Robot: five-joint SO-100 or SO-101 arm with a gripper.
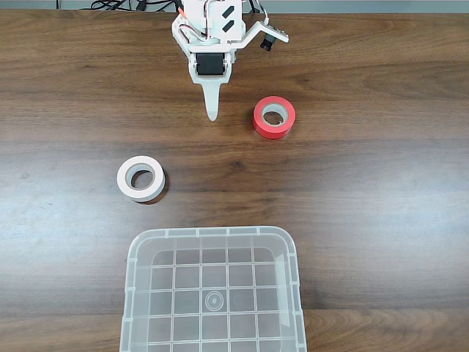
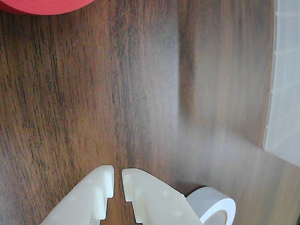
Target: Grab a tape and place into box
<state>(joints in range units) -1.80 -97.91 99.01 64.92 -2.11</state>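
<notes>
The red tape (image 1: 274, 116) lies flat on the wooden table, a ring with a grey core, and its edge shows at the top left of the wrist view (image 2: 42, 5). My white gripper (image 1: 212, 110) hangs to the left of it in the fixed view, a short gap away, not touching. Its fingers (image 2: 140, 197) are closed together with nothing between them, seen from the wrist as the gripper (image 2: 118, 182) over bare wood. The clear box (image 1: 212, 236) with a grid bottom sits at the near edge of the fixed view; its rim (image 2: 269, 117) runs down the wrist view's right side.
A white tape roll (image 1: 141, 178) lies left of centre between the arm and the box, and shows beside my finger in the wrist view (image 2: 213, 206). Dark wood table (image 1: 366, 191) spreads around; cables run along the far edge.
</notes>
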